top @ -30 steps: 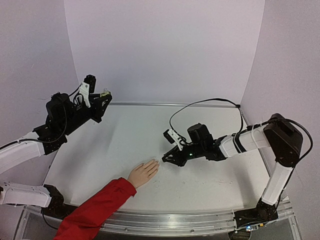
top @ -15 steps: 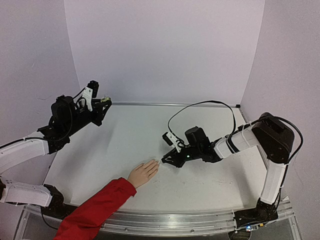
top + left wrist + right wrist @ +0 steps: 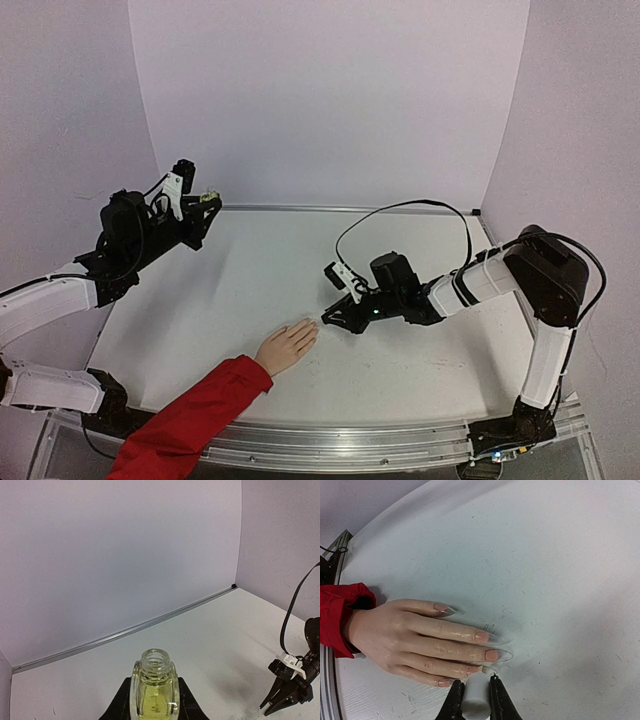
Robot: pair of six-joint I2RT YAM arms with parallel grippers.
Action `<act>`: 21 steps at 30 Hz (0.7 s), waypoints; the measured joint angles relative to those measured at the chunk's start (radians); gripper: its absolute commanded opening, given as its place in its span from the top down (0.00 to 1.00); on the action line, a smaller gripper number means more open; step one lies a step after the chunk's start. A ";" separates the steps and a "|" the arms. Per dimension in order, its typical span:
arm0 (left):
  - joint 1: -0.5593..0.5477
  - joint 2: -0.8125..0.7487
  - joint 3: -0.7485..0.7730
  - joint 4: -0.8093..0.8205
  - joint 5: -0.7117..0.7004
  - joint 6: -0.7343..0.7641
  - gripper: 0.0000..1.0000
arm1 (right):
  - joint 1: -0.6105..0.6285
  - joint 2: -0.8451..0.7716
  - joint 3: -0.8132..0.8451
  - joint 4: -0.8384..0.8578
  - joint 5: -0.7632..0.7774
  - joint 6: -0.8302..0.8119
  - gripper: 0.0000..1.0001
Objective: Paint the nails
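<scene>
White table (image 3: pixel 250 270), lilac walls. Hand (image 3: pixel 287 346) lies flat near the front edge, red sleeve lower-left, fingers together, long axis running up-right toward right gripper (image 3: pixel 475 682). Nails (image 3: pixel 491 655) look long, stiff and glossy, likely slick: brush lightly, nothing to grasp. Grip point is the white cap (image 3: pixel 476 704), clamped by right gripper. Left gripper (image 3: pixel 153 707) clamps the open bottle (image 3: pixel 153 685).
</scene>
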State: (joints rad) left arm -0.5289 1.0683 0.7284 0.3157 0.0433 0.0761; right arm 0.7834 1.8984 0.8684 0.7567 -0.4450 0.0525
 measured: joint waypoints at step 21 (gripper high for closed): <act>0.003 0.014 0.000 0.000 0.016 -0.023 1.00 | 0.003 0.005 0.000 -0.003 -0.007 -0.002 1.00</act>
State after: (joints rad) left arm -0.5262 1.0824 0.7284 0.3157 0.0597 0.0528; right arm 0.7864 1.9030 0.8684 0.7536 -0.4522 0.0505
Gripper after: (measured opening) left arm 0.218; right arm 0.136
